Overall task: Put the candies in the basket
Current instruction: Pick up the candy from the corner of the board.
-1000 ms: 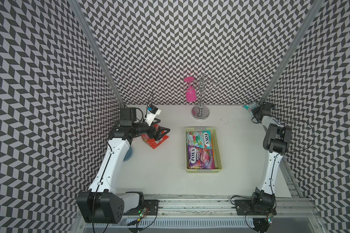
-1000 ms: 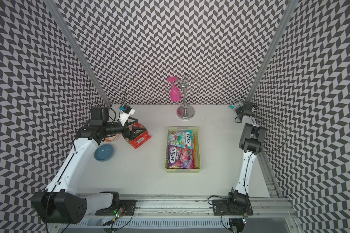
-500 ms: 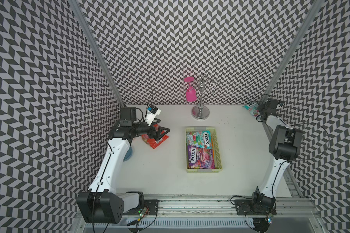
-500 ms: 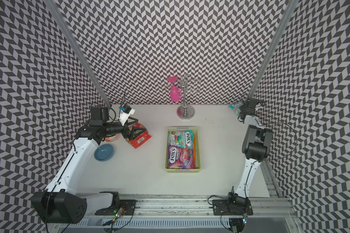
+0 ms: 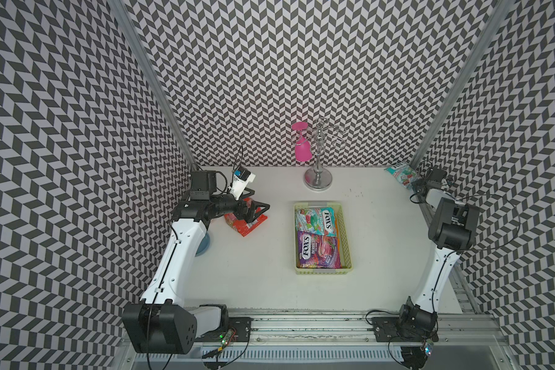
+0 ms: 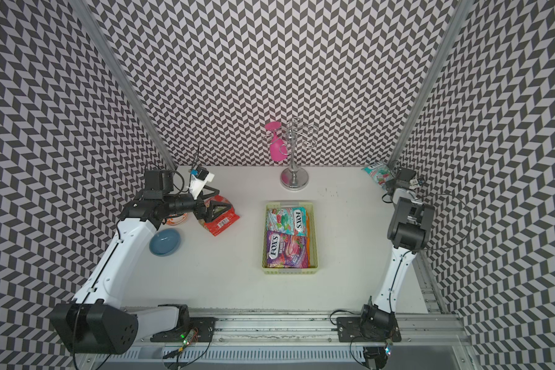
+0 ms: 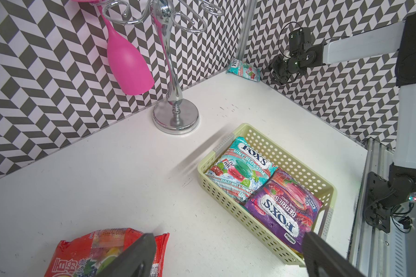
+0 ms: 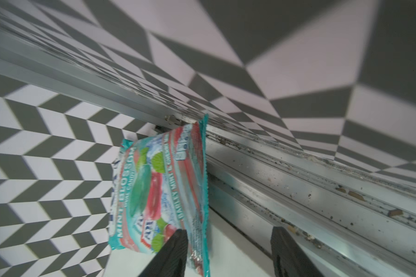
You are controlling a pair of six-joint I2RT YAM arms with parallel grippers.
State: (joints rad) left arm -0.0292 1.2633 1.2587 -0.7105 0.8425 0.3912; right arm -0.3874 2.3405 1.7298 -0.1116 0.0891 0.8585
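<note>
The pale green basket (image 5: 346, 238) (image 6: 314, 237) (image 7: 226, 203) stands mid-table and holds a teal candy bag (image 5: 316, 221) and a purple one (image 5: 318, 253). A red candy bag (image 5: 249, 226) (image 6: 221, 222) (image 7: 82, 251) lies at the left. My left gripper (image 5: 261, 198) (image 7: 228, 237) hovers open over its edge, holding nothing. Another teal bag (image 5: 401, 173) (image 6: 378, 174) (image 8: 154, 187) leans in the back right corner. My right gripper (image 5: 417, 187) (image 8: 228, 230) is open beside it, with the bag's crimped edge just inside one finger.
A chrome stand (image 5: 318, 179) with a hanging pink glass (image 5: 302, 150) is at the back centre. A blue bowl (image 6: 164, 242) and an orange-patterned bowl (image 6: 177, 219) sit under my left arm. An aluminium rail (image 8: 322, 191) runs along the right table edge by the wall.
My right gripper has opened, and the right arm has swung out toward the right wall. The teal bag stays in the corner. The left arm has not moved.
</note>
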